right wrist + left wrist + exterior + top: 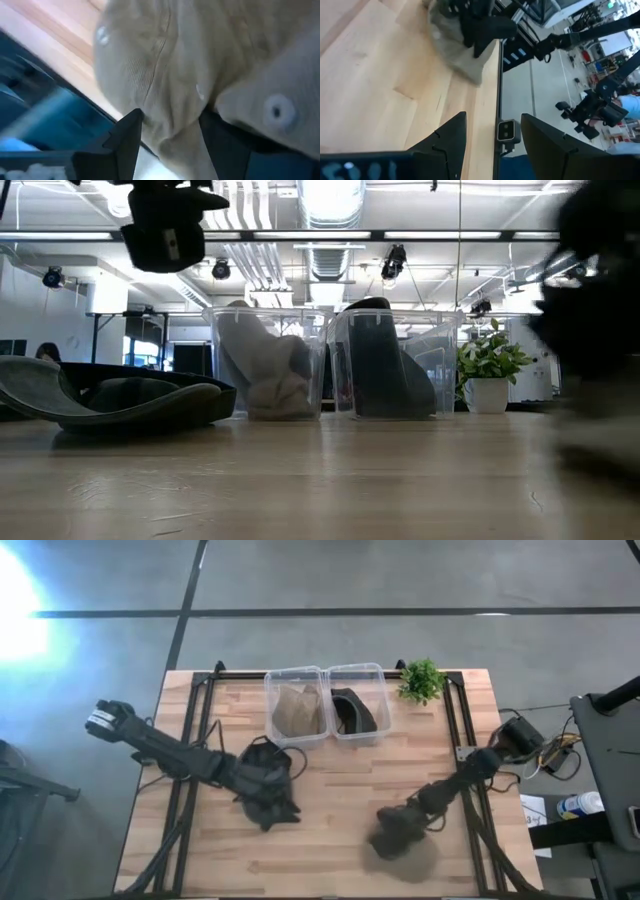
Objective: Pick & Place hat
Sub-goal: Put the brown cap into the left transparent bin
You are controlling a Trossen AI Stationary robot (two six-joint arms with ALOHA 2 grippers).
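A dark cap (262, 762) lies on the table left of centre, resting on its brim and crown (110, 395). My left gripper (492, 135) is open and hangs above it (165, 230) without touching it. My right gripper (170, 145) is near the table's near right edge, shut on a tan corduroy cap (408, 848). The left wrist view shows that tan cap (452, 47) farther off, under the right arm. Two clear bins stand at the far edge. My right gripper pinches a fold of the tan cap's corduroy cloth (172, 125) between its two fingers (125, 142), coming from above and pointing down. The cap hangs below the fingers. Whether its lower part touches the table cannot be told.
The left clear bin (296, 708) holds a tan cap, the right bin (358, 705) a dark one. A small potted plant (421, 681) stands at the far right corner. Black frame rails run along both table sides. Bare wood lies between the arms.
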